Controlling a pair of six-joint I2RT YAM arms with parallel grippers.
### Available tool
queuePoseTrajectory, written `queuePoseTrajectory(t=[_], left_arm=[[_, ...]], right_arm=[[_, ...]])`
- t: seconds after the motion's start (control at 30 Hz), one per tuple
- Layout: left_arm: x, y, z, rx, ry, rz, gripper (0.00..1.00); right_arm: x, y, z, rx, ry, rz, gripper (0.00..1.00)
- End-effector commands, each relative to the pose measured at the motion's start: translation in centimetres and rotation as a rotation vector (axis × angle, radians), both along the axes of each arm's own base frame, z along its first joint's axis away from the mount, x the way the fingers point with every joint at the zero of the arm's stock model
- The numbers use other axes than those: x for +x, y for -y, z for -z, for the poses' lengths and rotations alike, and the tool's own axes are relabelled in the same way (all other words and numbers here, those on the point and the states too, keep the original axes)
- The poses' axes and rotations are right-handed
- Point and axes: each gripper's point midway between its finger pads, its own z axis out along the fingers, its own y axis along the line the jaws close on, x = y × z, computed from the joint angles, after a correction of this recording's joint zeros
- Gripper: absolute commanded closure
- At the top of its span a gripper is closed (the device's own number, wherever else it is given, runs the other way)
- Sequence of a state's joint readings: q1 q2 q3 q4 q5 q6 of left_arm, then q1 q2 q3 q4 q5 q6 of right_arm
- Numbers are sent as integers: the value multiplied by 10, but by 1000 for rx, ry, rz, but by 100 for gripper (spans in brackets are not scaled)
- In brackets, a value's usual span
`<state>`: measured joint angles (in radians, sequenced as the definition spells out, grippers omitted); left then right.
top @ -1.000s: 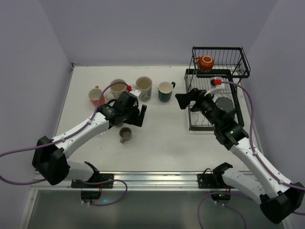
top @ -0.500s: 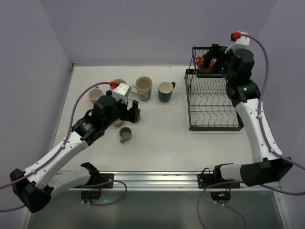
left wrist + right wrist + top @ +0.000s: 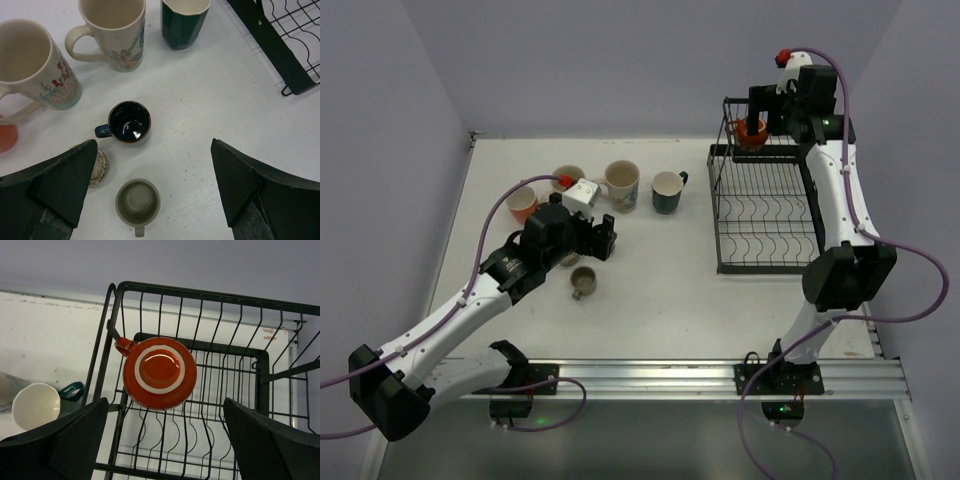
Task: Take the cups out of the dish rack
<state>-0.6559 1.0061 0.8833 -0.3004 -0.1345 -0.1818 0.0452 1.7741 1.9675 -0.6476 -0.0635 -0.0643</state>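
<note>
1. Up at the dish rack point(image 3: 770, 268), the right fingers point(image 3: 65, 440) hang spread wide apart over the upper basket point(image 3: 200, 295), gripping nothing.
2. The orange-red mug point(image 3: 159, 372) sits in that basket, bottom up by the look of it, its pale ring facing the wrist camera.
3. In the right wrist view the mug lies between the two fingers and just beyond their tips, clear of both, with its handle poking toward the basket's left wall.
4. From the top, that arm stands tall at the far right corner, wrist right above the basket.
5. Over on the table point(image 3: 210, 90), the left fingers point(image 3: 65, 180) are apart too, nothing between them.
6. The dark blue mug point(image 3: 129, 122) stands upright just beyond the gap, nearer the left finger, not touching it.
7. The small beige mug point(image 3: 138, 202) stands upright inside the gap, handle toward the camera.
8. Farther out stand two patterned cream mugs point(image 3: 112, 30) point(image 3: 30, 65) and the dark teal mug point(image 3: 182, 20), all upright.
9. The rack's lower tray shows no mugs among its curved dividers.
</note>
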Motion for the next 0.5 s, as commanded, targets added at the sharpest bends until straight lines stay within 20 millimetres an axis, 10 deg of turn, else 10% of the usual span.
queuePoseTrajectory(t=[0.0, 0.47], left_arm=[[10, 3, -6, 3, 40, -1, 0], [24, -4, 10, 32, -3, -40, 0]], right_arm=[[-1, -4, 9, -30, -54, -117, 1], [36, -1, 63, -63, -170, -141, 1]])
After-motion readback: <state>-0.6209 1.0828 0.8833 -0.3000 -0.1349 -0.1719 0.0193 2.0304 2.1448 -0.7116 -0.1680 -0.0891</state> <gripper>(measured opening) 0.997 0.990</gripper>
